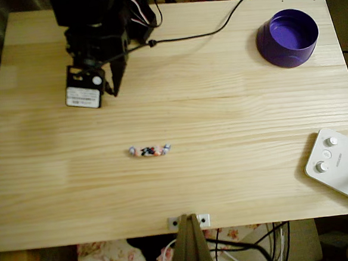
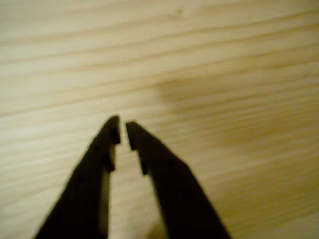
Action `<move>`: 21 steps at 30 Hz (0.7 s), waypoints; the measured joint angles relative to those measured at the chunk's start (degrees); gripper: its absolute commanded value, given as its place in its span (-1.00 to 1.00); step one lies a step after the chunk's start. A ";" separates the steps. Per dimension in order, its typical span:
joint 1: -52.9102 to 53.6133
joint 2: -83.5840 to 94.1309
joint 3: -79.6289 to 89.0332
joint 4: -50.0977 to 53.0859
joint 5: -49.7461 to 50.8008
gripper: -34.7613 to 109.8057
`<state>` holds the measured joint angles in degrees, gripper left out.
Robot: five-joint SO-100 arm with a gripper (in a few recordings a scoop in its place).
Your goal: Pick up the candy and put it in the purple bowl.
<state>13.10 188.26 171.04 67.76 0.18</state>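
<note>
The candy [image 1: 149, 151] is seen in the overhead view lying flat on the pale wooden worktop [image 1: 221, 115], a little left of the middle and toward the lower half of the picture, with its long axis running left to right. Its twisted whitish-blue ends point to either side, and the red, dark and white wrapper sits between them. Nothing touches it, and bare wood surrounds it on all sides.

The purple bowl [image 1: 287, 38] is placed upright near the upper right corner of the worktop, well apart from the candy, and its lighter inside is seen to hold nothing.

The black arm [image 1: 98, 28] is found at the upper left of the overhead view, with a labelled block at its lower end and the pincer [image 1: 115, 75] beside it, pointing down toward the worktop and well apart from the candy. In the wrist view the pincer [image 2: 123, 133] is shown over bare wood grain, its two dark fingers [image 2: 162, 173] drawn nearly together at the tips with only a narrow gap left, and nothing is gripped between them.

A white device with knobs [image 1: 339, 164] is set at the lower right edge, and a black cable [image 1: 215, 29] is laid across the top of the worktop
</note>
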 measured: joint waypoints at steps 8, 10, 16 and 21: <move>-0.88 0.00 0.00 0.00 -1.05 -0.53; -0.88 0.00 0.00 0.00 -1.05 -0.53; -1.05 0.00 0.00 0.00 -1.05 -0.53; -1.67 0.00 0.00 -0.18 -1.67 -0.53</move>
<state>11.43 188.26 171.04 67.59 -1.49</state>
